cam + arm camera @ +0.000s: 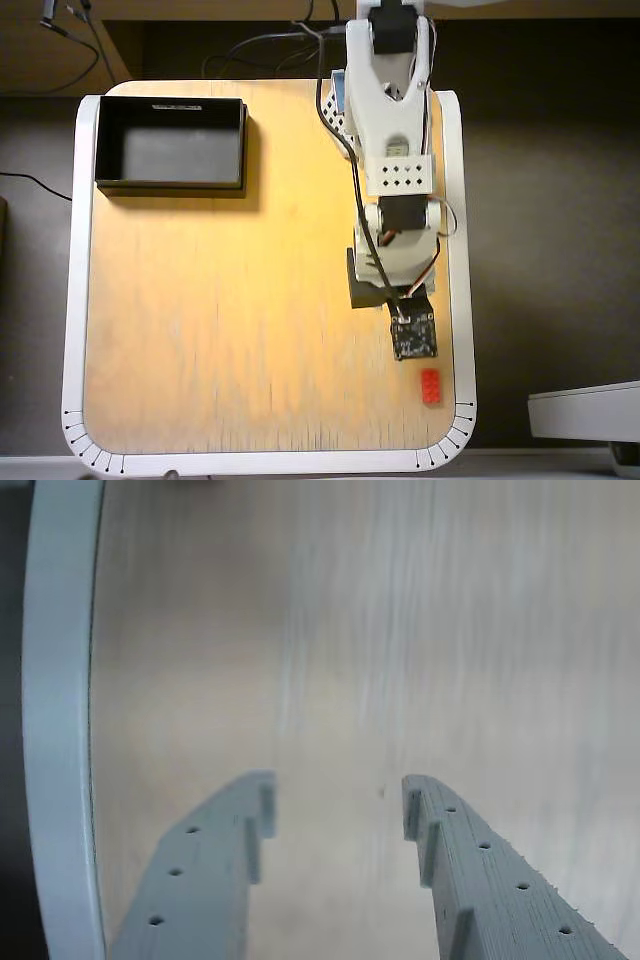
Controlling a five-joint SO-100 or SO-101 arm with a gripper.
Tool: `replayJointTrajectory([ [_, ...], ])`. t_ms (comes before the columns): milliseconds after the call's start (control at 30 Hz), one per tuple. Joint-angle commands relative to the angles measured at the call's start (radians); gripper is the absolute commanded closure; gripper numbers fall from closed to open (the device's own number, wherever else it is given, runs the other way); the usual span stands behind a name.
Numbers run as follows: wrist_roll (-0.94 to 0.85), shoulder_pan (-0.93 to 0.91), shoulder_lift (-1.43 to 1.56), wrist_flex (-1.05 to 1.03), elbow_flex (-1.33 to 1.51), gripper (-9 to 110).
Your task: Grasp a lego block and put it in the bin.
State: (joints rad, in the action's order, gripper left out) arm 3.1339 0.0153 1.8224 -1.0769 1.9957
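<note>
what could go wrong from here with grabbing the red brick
The lego block lies close to the table's rim, so a nudge from the tool might push it off. The wrist view shows only bare wood between the open jaws, not the block, so a closing now would likely miss. The bin sits at the opposite corner, a long carry.

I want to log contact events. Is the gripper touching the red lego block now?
Apart. The wrist view shows the gripper open over bare wood with no brick between its fingers; in the overhead view the red lego block lies clear of the arm.
</note>
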Motion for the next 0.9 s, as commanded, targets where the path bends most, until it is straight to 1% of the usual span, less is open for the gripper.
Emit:
replayJointTrajectory([
  [0,-0.049,0.018,-0.067,0.017,-0.235,81],
  [200,-0.11,0.077,-0.146,0.066,-0.356,77],
  [500,-0.138,0.133,-0.216,0.155,-0.357,77],
  [867,-0.12,0.127,-0.321,0.304,-0.357,77],
])
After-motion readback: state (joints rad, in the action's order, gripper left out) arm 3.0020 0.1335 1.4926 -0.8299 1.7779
